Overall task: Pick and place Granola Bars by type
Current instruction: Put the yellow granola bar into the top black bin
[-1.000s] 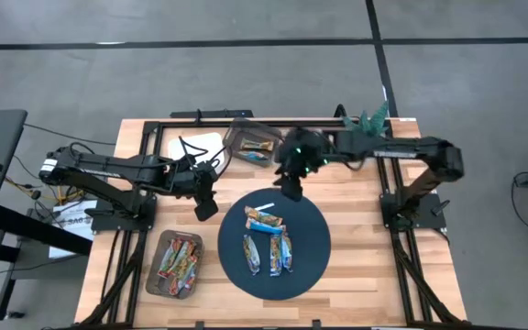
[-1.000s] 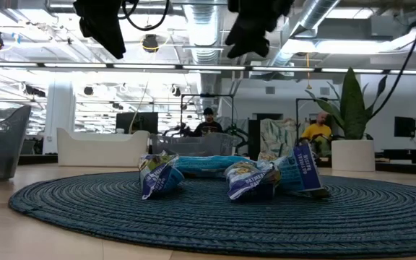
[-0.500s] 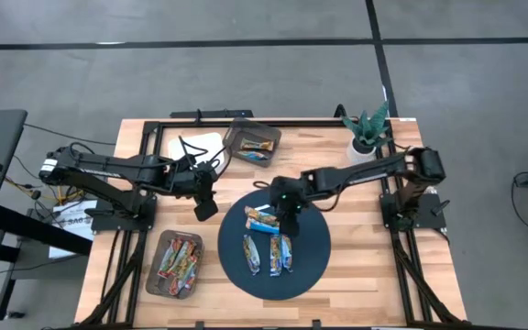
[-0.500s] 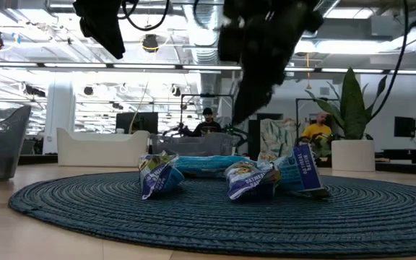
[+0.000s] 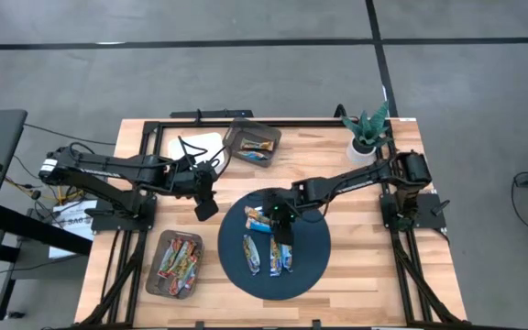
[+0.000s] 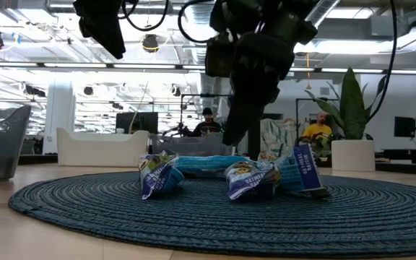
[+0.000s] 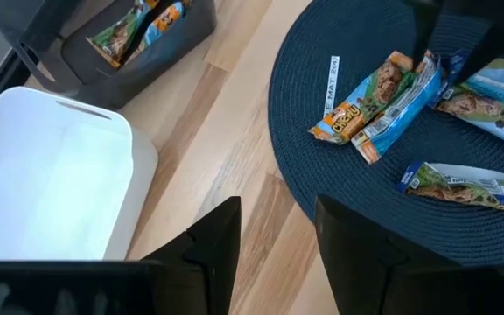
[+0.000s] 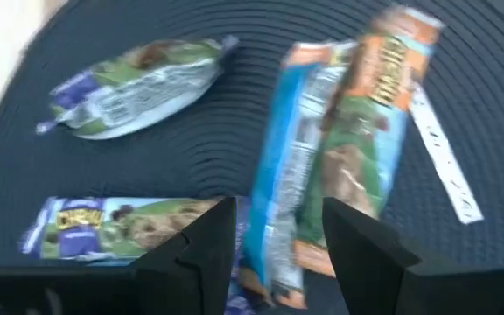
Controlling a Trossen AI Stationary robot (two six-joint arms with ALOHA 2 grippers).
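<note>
I read both arms as matte black, built from slim tubular links joined by chunkier rounded joint housings. The left arm [image 5: 126, 171] carries loose black cables looping just behind its pincer, and a pale label or connector at the shoulder end, far from the pincer. The right arm [image 5: 356, 179] shows a small green indicator light close beside its pincer. The left pincer [image 7: 274, 241] has two flat, dark, blunt-ended fingers [image 7: 217, 241] with smooth faces. The right pincer [image 8: 274, 236] has matching dark fingers [image 8: 204, 241], squared at the tips.
</note>
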